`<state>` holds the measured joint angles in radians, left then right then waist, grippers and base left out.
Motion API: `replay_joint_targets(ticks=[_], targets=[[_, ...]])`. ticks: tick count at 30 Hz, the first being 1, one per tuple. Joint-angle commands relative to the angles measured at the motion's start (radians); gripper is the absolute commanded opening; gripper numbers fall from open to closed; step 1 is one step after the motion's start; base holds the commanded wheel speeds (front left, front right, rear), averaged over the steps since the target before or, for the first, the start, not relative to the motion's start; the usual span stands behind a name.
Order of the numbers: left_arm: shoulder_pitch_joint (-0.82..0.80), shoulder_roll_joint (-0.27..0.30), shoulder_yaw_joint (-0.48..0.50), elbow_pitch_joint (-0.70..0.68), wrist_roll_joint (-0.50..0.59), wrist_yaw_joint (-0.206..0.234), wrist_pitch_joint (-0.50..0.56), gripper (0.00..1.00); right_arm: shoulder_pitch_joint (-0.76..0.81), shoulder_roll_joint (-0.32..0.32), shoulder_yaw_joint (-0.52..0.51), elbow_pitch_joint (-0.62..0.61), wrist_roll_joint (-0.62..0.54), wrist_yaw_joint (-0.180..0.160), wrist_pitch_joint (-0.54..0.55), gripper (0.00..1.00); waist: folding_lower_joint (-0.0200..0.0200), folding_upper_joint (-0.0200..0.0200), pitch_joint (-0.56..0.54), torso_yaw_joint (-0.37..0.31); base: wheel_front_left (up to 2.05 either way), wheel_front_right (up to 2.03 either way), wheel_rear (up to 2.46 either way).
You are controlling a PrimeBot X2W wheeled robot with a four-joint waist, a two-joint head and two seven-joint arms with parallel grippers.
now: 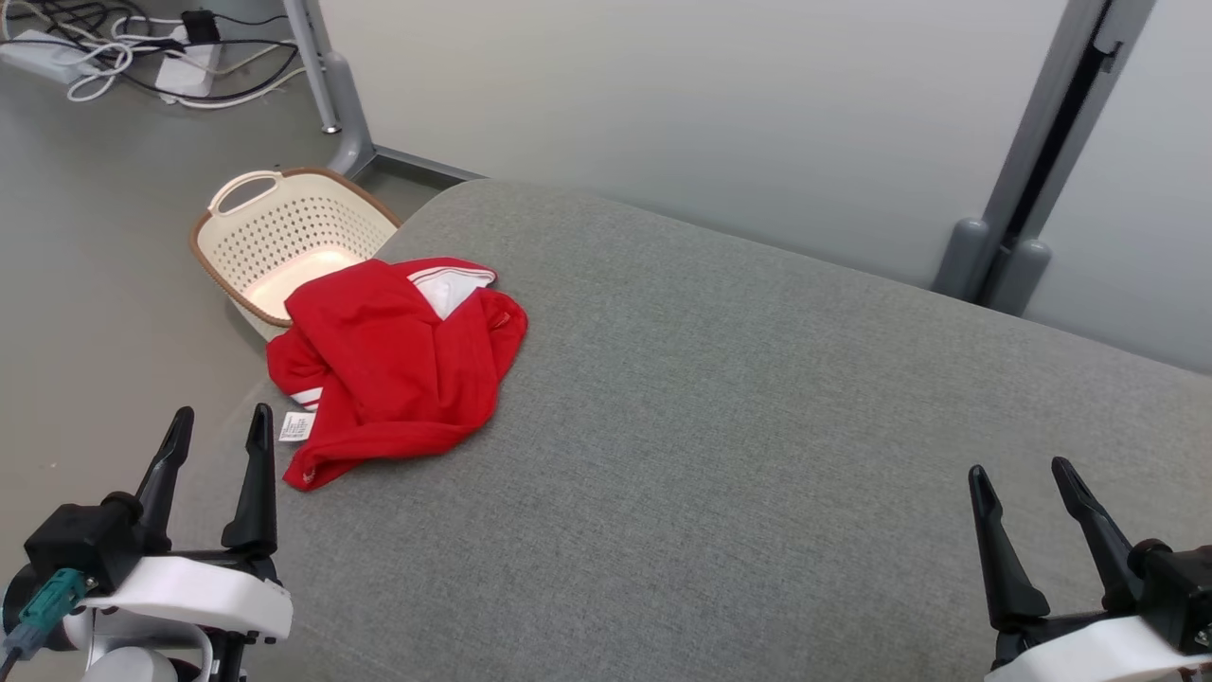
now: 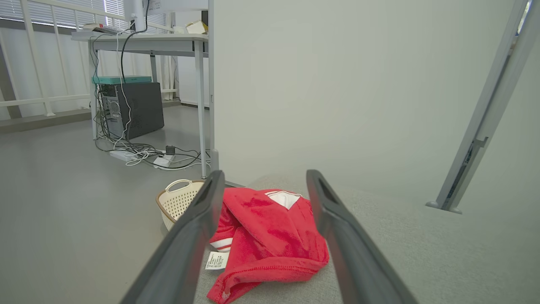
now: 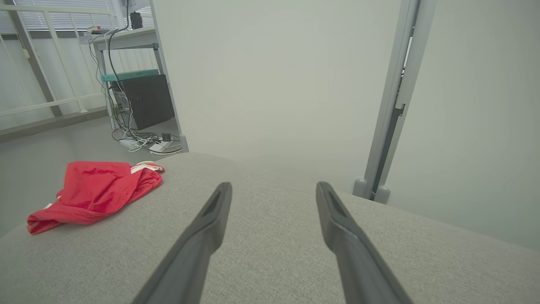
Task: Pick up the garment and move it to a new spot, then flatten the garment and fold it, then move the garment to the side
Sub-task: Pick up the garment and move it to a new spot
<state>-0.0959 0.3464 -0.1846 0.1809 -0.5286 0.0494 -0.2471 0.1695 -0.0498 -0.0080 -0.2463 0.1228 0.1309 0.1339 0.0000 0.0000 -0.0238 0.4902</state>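
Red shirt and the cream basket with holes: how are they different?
The crumpled red fabric garment is soft and rumpled; the cream plastic basket with holes and a brown rim is stiff and holds its shape. The garment lies on the grey padded surface; the basket stands lower, on the floor. Both are near the surface's left end.

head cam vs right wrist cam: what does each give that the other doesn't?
Head view adds: cream perforated plastic basket with a brown rim on the floor, and the open left gripper.
Right wrist view adds: black computer tower under a grey desk, and a white railing.
Shared: crumpled red garment with white trim, grey fabric-covered surface, open right gripper, floor cables.
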Motion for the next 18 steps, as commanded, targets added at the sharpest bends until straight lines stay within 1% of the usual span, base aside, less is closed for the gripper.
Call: replay_joint_targets(ticks=[1,7,10,13,17,18], targets=[[-0.012,0.005,0.009,0.004,-0.004,-0.003,-0.005,1.00,-0.011,-0.002,0.004,-0.005,0.001,0.000,0.004,1.00,0.0000,0.0000,0.012,0.027,0.00,0.00,0.00],[-0.026,-0.003,0.025,0.017,-0.002,-0.018,-0.013,1.00,-0.038,-0.001,0.011,-0.010,-0.017,0.000,0.013,1.00,0.0000,0.0000,0.038,0.035,0.00,0.00,0.00],[-0.049,-0.018,0.014,0.039,0.007,-0.031,-0.016,1.00,-0.050,-0.002,0.007,-0.020,-0.024,0.000,0.017,1.00,0.0000,0.0000,0.056,0.036,0.00,0.00,0.00],[-0.090,-0.033,0.014,0.084,0.001,-0.050,-0.016,1.00,-0.074,-0.002,0.016,-0.037,-0.041,0.000,0.032,1.00,0.0000,0.0000,0.095,0.019,0.00,0.00,0.00],[-0.178,-0.064,0.016,0.191,-0.016,-0.094,-0.017,1.00,-0.126,-0.002,0.032,-0.069,-0.076,0.000,0.062,1.00,0.0000,0.0000,0.183,-0.021,0.00,0.00,0.00],[-0.178,-0.064,0.016,0.191,-0.016,-0.094,-0.017,1.00,-0.126,-0.002,0.032,-0.069,-0.076,0.000,0.062,1.00,0.0000,0.0000,0.183,-0.021,0.00,0.00,0.00]])
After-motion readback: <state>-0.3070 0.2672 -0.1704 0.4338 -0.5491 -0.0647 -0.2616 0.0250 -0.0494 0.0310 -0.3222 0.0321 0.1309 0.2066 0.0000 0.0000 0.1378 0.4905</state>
